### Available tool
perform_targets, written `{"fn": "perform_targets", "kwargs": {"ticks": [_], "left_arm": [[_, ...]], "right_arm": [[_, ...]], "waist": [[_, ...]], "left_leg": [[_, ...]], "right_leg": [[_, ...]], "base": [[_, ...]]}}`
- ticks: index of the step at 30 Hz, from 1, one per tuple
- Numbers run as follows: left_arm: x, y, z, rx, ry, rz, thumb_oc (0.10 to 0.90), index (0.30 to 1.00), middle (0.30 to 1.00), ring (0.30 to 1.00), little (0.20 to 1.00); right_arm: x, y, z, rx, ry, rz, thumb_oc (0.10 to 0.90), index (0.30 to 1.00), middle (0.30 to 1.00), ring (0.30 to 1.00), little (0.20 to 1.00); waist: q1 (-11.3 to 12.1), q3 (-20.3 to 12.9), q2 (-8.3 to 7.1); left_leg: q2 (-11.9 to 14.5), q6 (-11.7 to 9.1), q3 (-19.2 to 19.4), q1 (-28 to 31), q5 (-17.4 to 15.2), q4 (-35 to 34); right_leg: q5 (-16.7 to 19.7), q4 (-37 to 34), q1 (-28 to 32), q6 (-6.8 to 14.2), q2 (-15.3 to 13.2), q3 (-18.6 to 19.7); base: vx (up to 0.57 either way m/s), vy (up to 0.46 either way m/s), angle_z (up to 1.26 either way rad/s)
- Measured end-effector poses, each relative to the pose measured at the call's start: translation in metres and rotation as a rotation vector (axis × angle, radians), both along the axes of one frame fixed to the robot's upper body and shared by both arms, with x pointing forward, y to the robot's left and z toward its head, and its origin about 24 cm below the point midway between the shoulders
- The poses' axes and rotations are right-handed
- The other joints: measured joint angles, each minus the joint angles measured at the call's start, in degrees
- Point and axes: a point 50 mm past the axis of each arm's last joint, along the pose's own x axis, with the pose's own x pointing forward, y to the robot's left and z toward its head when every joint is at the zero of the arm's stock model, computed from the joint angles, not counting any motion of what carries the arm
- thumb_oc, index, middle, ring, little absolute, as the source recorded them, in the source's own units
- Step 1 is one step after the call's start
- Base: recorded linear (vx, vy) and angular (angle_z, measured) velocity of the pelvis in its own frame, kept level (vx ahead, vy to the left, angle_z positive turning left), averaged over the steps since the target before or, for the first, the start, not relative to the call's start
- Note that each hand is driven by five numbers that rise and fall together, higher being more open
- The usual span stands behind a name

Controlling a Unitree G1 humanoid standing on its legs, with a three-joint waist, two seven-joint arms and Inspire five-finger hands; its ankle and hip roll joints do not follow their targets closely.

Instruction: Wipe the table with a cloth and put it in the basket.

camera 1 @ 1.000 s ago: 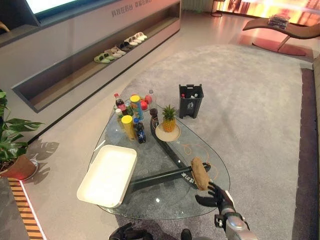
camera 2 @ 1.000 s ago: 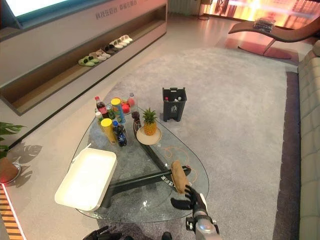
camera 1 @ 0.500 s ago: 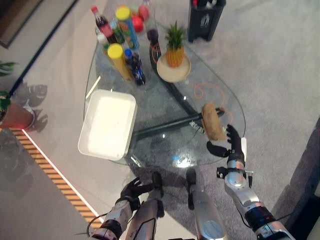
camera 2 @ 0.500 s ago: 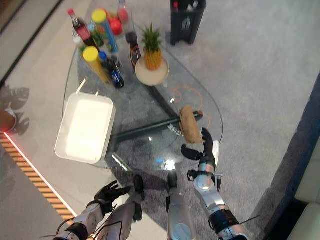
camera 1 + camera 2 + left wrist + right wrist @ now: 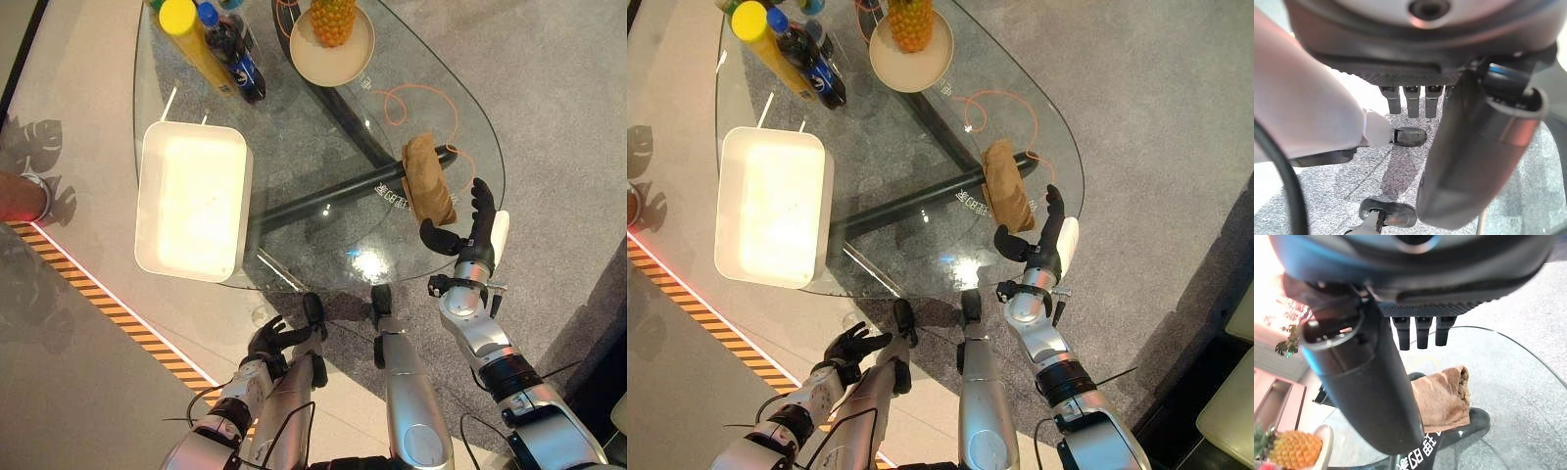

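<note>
At the far left of the glass bench point(image 5: 294, 108), a white rectangular basket point(image 5: 192, 201) is sitting near the bench's left edge, its near corner reaching the rim. In front of the bench, the left hand point(image 5: 272, 340) is hanging a little higher than the bench top, with its fingers spread loosely and relaxed, grasping nothing and well apart from the basket. Beyond the basket, a yellow-capped canister point(image 5: 192, 41) and a dark bottle with a blue cap point(image 5: 232, 59) are standing side by side toward the far end of the bench. To their right, a pineapple point(image 5: 332, 20) is standing upright on a pale round plate point(image 5: 343, 61). An orange cord point(image 5: 411, 98) is looping on the glass, between the plate and the cloth. The brown cloth point(image 5: 427, 178) is lying folded in a long bundle on the glass near the bench's right edge, above the dark frame that is showing through the top. The right hand point(image 5: 468, 235) is positioned at the near end of the cloth, at the bench's right rim, fingers straight and extended, thumb standing out toward the cloth; it is released and holding nothing. In the right wrist view the cloth point(image 5: 1442, 396) is lying just past the fingertips point(image 5: 1422, 335), not gripped; whether they are touching it cannot be told.
</note>
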Motion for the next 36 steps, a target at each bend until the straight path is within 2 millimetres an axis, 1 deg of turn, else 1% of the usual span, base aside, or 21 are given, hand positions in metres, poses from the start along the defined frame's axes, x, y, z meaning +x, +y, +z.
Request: {"fn": "perform_targets", "kwargs": {"ticks": [2, 4, 7, 8, 12, 15, 17, 20, 25, 33, 36], "left_arm": [[0.006, -0.002, 0.005, -0.010, -0.018, 0.002, 0.800, 0.900, 0.900, 0.900, 0.900], [0.013, -0.004, 0.011, -0.015, -0.046, 0.002, 0.800, 0.900, 0.900, 0.900, 0.900], [0.018, -0.006, 0.015, -0.019, -0.064, -0.001, 0.800, 0.900, 0.900, 0.900, 0.900], [0.019, -0.006, 0.016, -0.028, -0.067, 0.004, 0.800, 0.900, 0.900, 0.900, 0.900], [0.024, -0.010, 0.021, -0.045, -0.085, 0.004, 0.800, 0.900, 0.900, 0.900, 0.900], [0.031, -0.012, 0.029, -0.069, -0.117, 0.014, 0.800, 0.900, 0.900, 0.900, 0.900], [0.037, -0.015, 0.035, -0.083, -0.133, 0.013, 0.800, 0.900, 0.900, 0.900, 0.900], [0.043, -0.018, 0.041, -0.101, -0.155, 0.015, 0.800, 0.900, 0.900, 0.900, 0.900], [0.051, -0.021, 0.051, -0.117, -0.181, 0.014, 0.800, 0.900, 0.900, 0.900, 0.900], [0.062, -0.019, 0.063, -0.122, -0.204, 0.008, 0.800, 0.900, 0.900, 0.900, 0.900], [0.066, -0.018, 0.067, -0.117, -0.214, 0.005, 0.800, 0.900, 0.900, 0.900, 0.900]], "right_arm": [[0.004, 0.001, 0.008, -0.010, -0.023, -0.001, 0.800, 0.900, 0.900, 0.900, 0.900], [0.009, 0.003, 0.021, -0.023, -0.066, -0.006, 0.800, 0.900, 0.900, 0.900, 0.900], [0.012, 0.003, 0.028, -0.032, -0.077, -0.010, 0.800, 0.900, 0.900, 0.900, 0.900], [0.013, 0.003, 0.030, -0.035, -0.082, -0.010, 0.800, 0.900, 0.900, 0.900, 0.900], [0.019, 0.003, 0.047, -0.063, -0.117, -0.008, 0.800, 0.900, 0.900, 0.900, 0.900], [0.024, 0.005, 0.063, -0.068, -0.155, -0.007, 0.800, 0.900, 0.900, 0.900, 0.900], [0.026, 0.007, 0.069, -0.066, -0.179, -0.021, 0.800, 0.900, 0.900, 0.900, 0.900], [0.027, 0.008, 0.078, -0.057, -0.215, -0.049, 0.800, 0.900, 0.900, 0.900, 0.900], [0.032, 0.012, 0.100, -0.039, -0.271, -0.075, 0.800, 0.900, 0.900, 0.900, 0.900], [0.038, 0.013, 0.113, -0.044, -0.288, -0.113, 0.800, 0.900, 0.900, 0.900, 0.900], [0.039, 0.013, 0.119, -0.018, -0.295, -0.131, 0.800, 0.900, 0.900, 0.900, 0.900]], "waist": [[0.1, 0.3, 0.23], [0.4, 0.4, 0.39], [0.4, 0.7, 0.75], [0.5, 0.7, 0.77], [0.7, 0.7, 0.94], [1.0, 0.7, 0.97], [1.7, 0.7, 0.98], [2.2, 0.7, 1.00], [2.4, 0.7, 1.01], [2.8, 0.7, 1.04], [2.8, 0.7, 1.04]], "left_leg": [[0.0, 0.0, 0.3, -1.6, 0.0, 0.7], [-0.2, 0.2, 1.2, -4.6, -0.1, 2.0], [-0.2, 0.2, 1.2, -7.1, -0.2, 3.2], [-0.2, 0.3, 1.2, -8.2, -0.3, 4.0], [-0.2, 0.6, 1.8, -12.3, -0.5, 6.0], [-0.2, 0.6, 2.1, -15.8, -0.5, 7.3], [-0.2, 0.8, 2.6, -16.9, -0.7, 8.4], [-0.2, 0.8, 2.5, -18.5, -0.9, 9.6], [-0.4, 1.3, 2.5, -22.3, -1.5, 12.7], [-1.0, 1.6, 2.1, -26.1, -1.8, 15.8], [-1.2, 1.6, 1.8, -27.5, -1.8, 16.7]], "right_leg": [[0.0, 0.8, -1.7, 0.0, -0.1, 0.6], [0.0, 2.5, -5.4, 0.0, -0.3, 1.3], [0.0, 3.3, -7.6, 0.0, -0.3, 1.5], [0.0, 3.9, -8.7, 0.0, -0.3, 2.1], [0.1, 5.2, -12.8, 0.0, -0.4, 2.8], [0.6, 5.9, -16.1, -0.1, -0.4, 3.4], [0.6, 6.9, -17.5, -0.1, -0.4, 4.1], [0.6, 7.4, -18.5, -0.2, -0.4, 4.0], [0.5, 9.6, -21.8, -0.2, -0.9, 4.1], [0.0, 12.0, -25.2, 0.0, -1.6, 4.2], [0.0, 12.9, -26.4, 0.0, -1.8, 4.2]], "base": [[0.02, 0.039, -0.06], [0.03, 0.050, -0.13], [0.04, 0.060, 0.00], [0.03, 0.069, -0.04], [0.02, 0.069, -0.04], [0.02, 0.040, -0.04], [0.03, 0.048, -0.07], [0.04, 0.058, 0.02], [0.04, 0.044, 0.04], [0.04, 0.017, 0.05], [0.05, 0.016, 0.05]]}}
